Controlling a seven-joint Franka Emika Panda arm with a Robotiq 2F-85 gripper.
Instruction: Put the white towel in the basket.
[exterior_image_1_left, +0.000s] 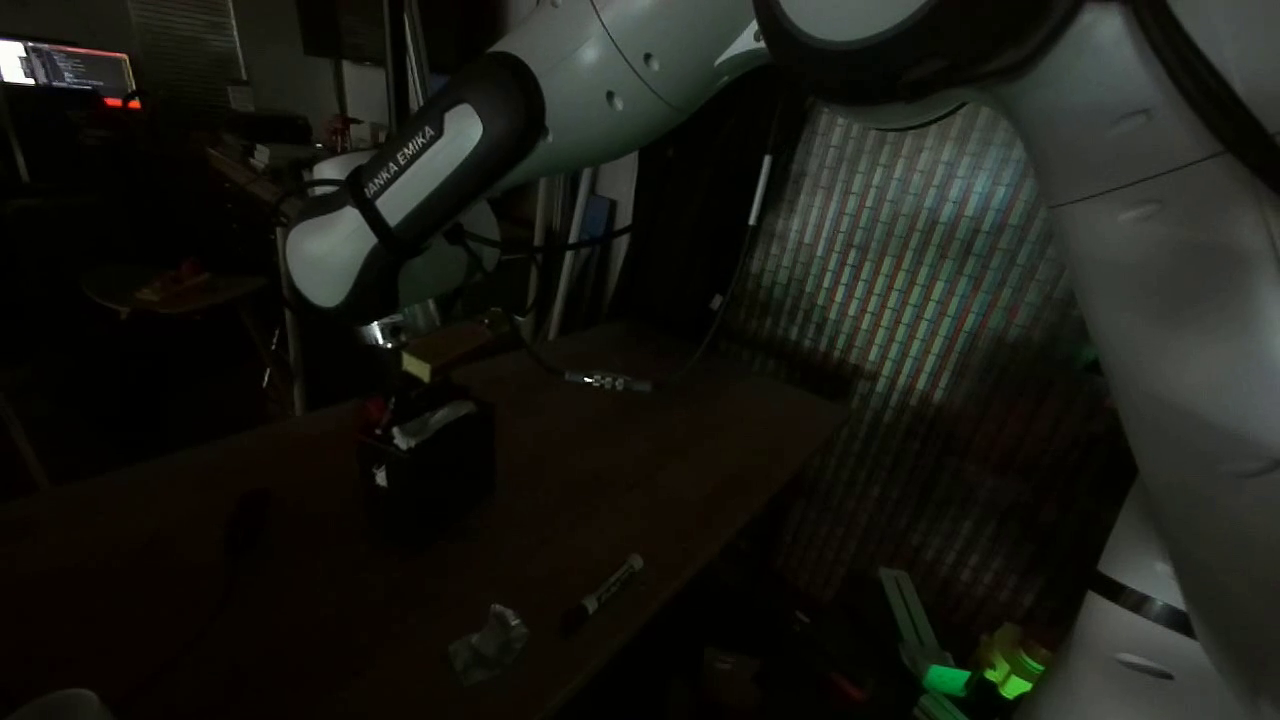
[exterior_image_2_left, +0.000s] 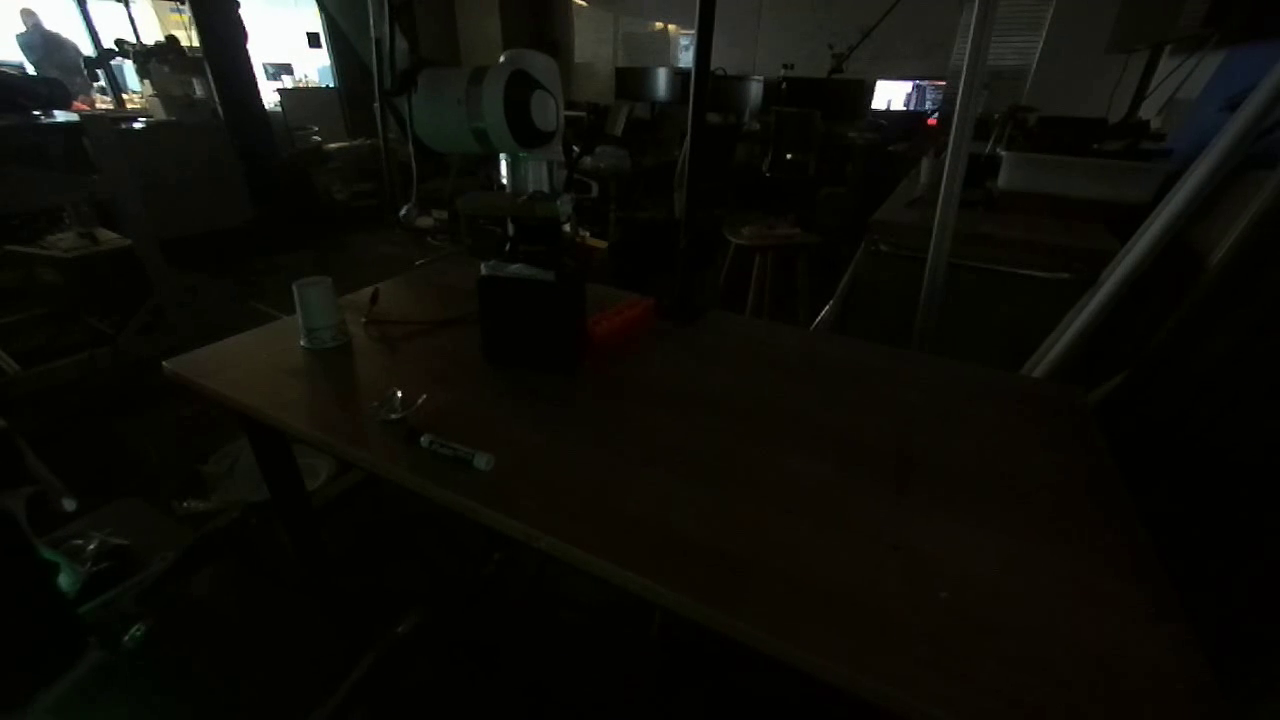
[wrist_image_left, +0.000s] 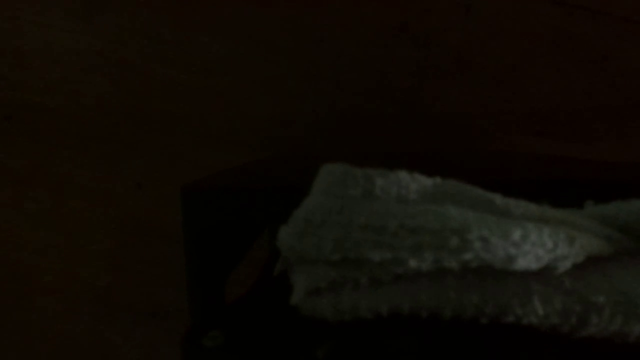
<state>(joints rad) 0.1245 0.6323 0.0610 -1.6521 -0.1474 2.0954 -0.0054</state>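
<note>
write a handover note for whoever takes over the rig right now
Gripper: over the basket; too dark to tell whether open or shut.
Basket: on the table.
Towel: in the basket's mouth, part sticking up.
Done: towel at least partly in.
Left: probably confirm it is released, then back off; tuck the rest in if needed.

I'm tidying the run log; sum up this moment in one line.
white towel: in black basket, partly above rim; gripper: over basket, grip too dark to tell; marker: on table
</note>
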